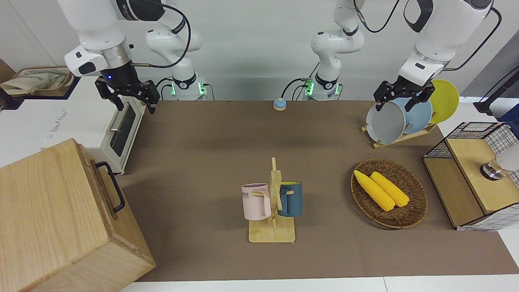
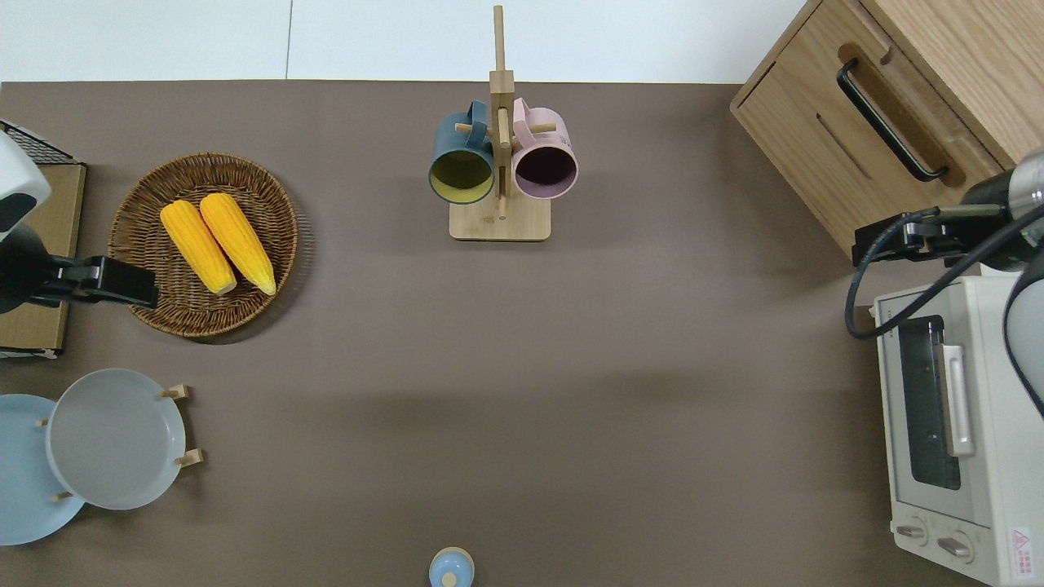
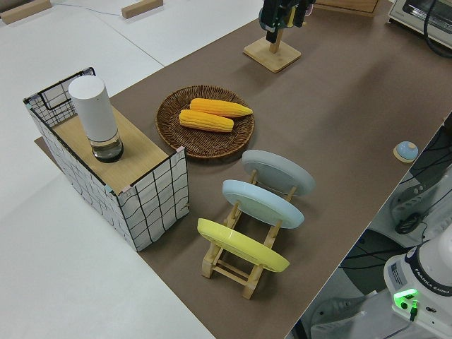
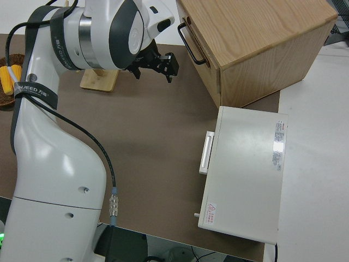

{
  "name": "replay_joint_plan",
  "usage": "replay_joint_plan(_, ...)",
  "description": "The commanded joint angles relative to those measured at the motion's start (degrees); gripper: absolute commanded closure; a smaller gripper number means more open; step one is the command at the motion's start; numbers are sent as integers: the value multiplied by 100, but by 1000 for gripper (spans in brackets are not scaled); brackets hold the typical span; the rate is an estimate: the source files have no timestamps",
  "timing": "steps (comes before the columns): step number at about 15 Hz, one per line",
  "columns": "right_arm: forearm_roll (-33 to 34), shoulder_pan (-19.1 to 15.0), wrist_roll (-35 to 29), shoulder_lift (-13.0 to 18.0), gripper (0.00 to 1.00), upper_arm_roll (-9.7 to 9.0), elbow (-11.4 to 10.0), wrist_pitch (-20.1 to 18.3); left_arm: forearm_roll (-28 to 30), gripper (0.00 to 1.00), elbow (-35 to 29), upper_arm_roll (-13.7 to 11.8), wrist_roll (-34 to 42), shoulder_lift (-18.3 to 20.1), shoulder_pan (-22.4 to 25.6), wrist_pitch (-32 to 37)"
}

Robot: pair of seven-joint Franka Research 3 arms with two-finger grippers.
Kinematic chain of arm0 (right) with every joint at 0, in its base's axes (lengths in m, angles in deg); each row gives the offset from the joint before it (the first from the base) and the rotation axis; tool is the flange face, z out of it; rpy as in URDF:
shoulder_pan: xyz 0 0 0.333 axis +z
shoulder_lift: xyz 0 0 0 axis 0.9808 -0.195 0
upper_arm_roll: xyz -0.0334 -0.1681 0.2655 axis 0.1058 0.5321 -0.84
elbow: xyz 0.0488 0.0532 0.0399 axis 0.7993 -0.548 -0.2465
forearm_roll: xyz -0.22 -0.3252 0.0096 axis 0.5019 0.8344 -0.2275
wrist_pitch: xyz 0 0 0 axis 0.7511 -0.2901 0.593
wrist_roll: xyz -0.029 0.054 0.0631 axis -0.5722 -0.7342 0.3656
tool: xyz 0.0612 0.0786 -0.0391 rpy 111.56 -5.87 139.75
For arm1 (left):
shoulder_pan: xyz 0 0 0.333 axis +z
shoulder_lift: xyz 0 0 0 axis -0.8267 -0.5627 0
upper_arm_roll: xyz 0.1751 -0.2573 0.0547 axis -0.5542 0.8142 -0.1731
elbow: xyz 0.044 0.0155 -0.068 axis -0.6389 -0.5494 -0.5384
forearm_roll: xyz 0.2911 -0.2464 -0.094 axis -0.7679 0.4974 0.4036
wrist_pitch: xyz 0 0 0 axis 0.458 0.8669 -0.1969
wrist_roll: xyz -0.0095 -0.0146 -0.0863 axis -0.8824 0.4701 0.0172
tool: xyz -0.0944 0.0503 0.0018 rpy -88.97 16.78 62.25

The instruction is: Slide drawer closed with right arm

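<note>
Brown tabletop (image 1: 211, 134) carries a big wood cabinet (image 1: 52, 219) at the right arm's end, its drawer (image 2: 864, 139) flush with the front. Right tool (image 2: 897, 240), fingers spread, hangs just beside the cabinet's corner, near the toaster oven (image 2: 954, 440); the left arm is parked. Two corn cobs (image 1: 381, 189) lie in a wicker basket (image 1: 409, 211).

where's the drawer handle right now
The black drawer handle sits on the wood cabinet at the right arm's end, farther from the robots than the toaster oven.

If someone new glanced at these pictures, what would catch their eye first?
Probably the two yellow corn cobs in the wicker basket toward the left arm's end. Next, the big wood cabinet with its black-handled drawer at the right arm's end, with the right gripper open in the air nearby.
</note>
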Motion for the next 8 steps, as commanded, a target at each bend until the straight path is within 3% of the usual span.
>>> replay_joint_plan(1, -169, -68, 168, -234, 15, -230, 335, -166, -102, 7, 58, -2, -60, 25, -39, 103)
replay_joint_plan(8, -99, -129, 142, -260, 15, -258, 370, -192, -102, 7, 49, -2, -60, 25, -39, 103)
